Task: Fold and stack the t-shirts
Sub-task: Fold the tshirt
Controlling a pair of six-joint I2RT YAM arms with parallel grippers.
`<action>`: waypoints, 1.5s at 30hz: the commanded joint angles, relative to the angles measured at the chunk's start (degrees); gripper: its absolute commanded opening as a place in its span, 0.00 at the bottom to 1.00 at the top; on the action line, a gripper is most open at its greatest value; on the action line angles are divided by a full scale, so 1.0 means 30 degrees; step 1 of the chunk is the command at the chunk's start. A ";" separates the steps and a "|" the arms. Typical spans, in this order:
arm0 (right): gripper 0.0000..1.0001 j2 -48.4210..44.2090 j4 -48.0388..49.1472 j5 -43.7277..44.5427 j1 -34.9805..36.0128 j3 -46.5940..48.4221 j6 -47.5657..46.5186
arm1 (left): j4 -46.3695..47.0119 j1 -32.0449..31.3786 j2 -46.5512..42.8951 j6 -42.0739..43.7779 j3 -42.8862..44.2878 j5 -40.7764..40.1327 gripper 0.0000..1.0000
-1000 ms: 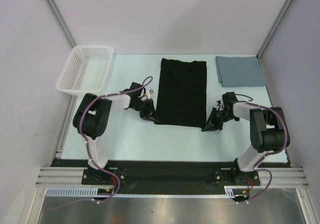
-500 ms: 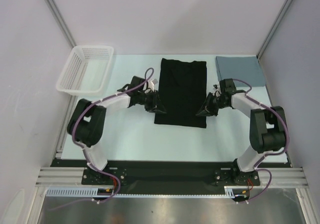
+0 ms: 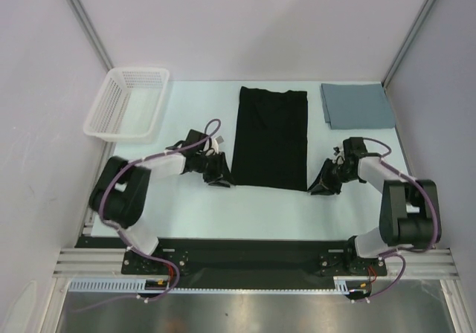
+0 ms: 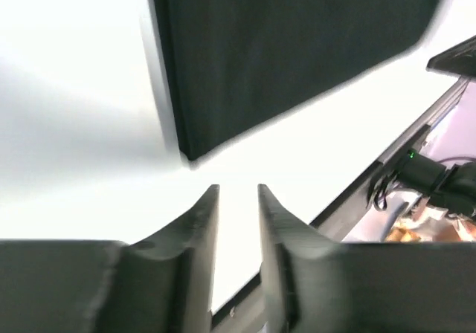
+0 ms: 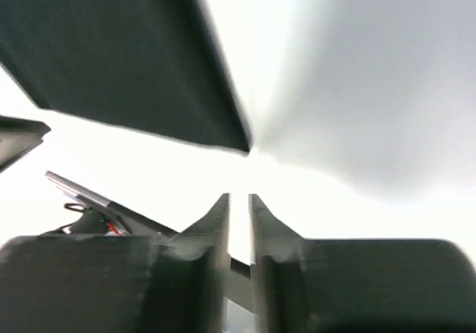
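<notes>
Fingers [image 4: 199,229] just off black t-shirt [image 3: 271,136] corners

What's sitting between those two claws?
The near end of the black shirt lies between the left claw and the right claw, touching neither; the top view shows it.

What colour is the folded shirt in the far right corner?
The shirt is plain slate grey-blue; top external view shows it best.

Pale white table [image 3: 186,207]; plain grey-white walls [image 3: 245,21] on three sides; metal corner posts [image 3: 82,24]; aluminium rail [image 3: 82,262] along the near edge; even light.
</notes>
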 commanded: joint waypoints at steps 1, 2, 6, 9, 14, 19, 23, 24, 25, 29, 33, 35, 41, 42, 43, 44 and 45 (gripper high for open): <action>0.30 -0.3068 -0.1583 0.1507 0.0055 -0.0409 -0.0041 | -0.0937 0.0095 -0.4317 0.0735 -0.1153 -0.1550 0.42; 0.40 -0.3543 -0.1002 0.1217 0.0055 -0.0730 0.0488 | -0.0762 0.0124 -0.5572 0.0095 -0.1999 -0.2133 0.47; 0.50 -0.5654 0.2969 0.0044 0.0055 -0.3626 0.4964 | 0.2416 0.0825 -0.6608 -0.2833 -0.4345 -0.1293 0.53; 0.52 -0.7176 0.6410 0.0654 0.0200 -0.6118 0.9388 | 0.6949 0.1061 -0.6493 -0.7194 -0.6688 -0.0413 0.57; 0.50 -0.9870 0.9049 0.3812 0.1051 -0.8697 1.3727 | 1.5627 0.0974 -0.5264 -1.5158 -1.0467 -0.1637 0.52; 0.50 -1.0432 0.9053 0.6043 0.1520 -0.9258 1.4993 | 1.5298 0.0681 -0.4091 -1.5878 -0.9772 -0.3366 0.50; 0.52 -1.0257 0.9401 0.7131 0.2104 -0.9784 1.6368 | 1.3862 0.0505 -0.3799 -1.7107 -0.9596 -0.4510 0.48; 0.52 -1.0170 0.9549 0.7248 0.2164 -1.0047 1.6662 | 1.3482 0.0476 -0.3768 -1.7138 -0.9537 -0.4657 0.47; 0.51 -0.9792 0.9724 0.7395 0.2252 -1.0136 1.7158 | 1.2985 0.0475 -0.3768 -1.7080 -0.9362 -0.5093 0.47; 0.50 -0.8210 1.0253 0.7483 0.2808 -0.9758 1.7514 | 1.0873 0.0417 -0.3593 -1.6962 -0.8746 -0.5596 0.49; 0.49 -0.7416 1.0253 0.8098 0.3657 -0.9025 1.7953 | 0.9262 0.0358 -0.3124 -1.6963 -0.8073 -0.5859 0.50; 0.49 -0.7386 0.9787 0.8392 0.3805 -0.8761 1.8042 | 0.9025 0.0358 -0.2861 -1.6904 -0.7692 -0.5655 0.50; 0.46 -0.7913 0.8906 0.9036 0.3806 -0.8936 1.8305 | 0.7182 0.0036 -0.2011 -1.6610 -0.6257 -0.5624 0.49; 0.46 -0.7739 0.8906 0.9008 0.3776 -0.8936 1.8363 | 0.7179 0.0007 -0.1981 -1.6669 -0.6255 -0.5625 0.48; 0.45 -0.7621 0.8964 0.9008 0.3718 -0.8907 1.8393 | 0.7150 -0.0022 -0.1865 -1.6727 -0.6255 -0.5567 0.47; 0.45 -0.7504 0.9022 0.8978 0.3602 -0.8878 1.8393 | 0.7092 -0.0052 -0.1776 -1.6728 -0.6226 -0.5538 0.47; 0.45 -0.7242 0.9197 0.8862 0.3571 -0.8877 1.8364 | 0.6975 -0.0139 -0.1776 -1.6757 -0.6168 -0.5508 0.47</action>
